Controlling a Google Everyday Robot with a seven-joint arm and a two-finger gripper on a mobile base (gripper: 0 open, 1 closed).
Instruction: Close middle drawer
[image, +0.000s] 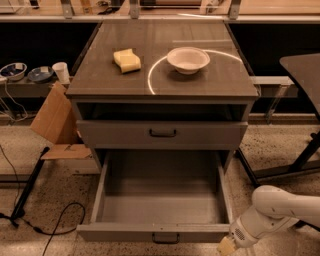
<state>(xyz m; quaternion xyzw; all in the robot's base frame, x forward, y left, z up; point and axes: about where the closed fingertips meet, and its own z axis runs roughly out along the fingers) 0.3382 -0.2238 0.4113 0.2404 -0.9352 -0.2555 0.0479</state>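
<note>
speckled floor (280, 155) up front. gripper (225, 246) sat low at bottom right, just beside the right front corner of the middle drawer (125, 233); contact unclear, and i couldn't tell its grip state from this view. drawer was pulled well out, nothing seen inside, handle (166, 238) centred on the low front panel.

risks, as i judged them:
- gripper was at the corner, not the panel centre. a push from there would likely rack the drawer on its slides and jam it part way.
- a glancing contact could slip off the panel edge and run past the drawer's side.
- arm (285, 210) lay near the right side and could snag.

further back, top drawer (200, 134) was closed, so no clash there. too hard a shove might jolt the bowl (188, 59) and sponge (127, 60) on the tabletop (210, 82).
</note>
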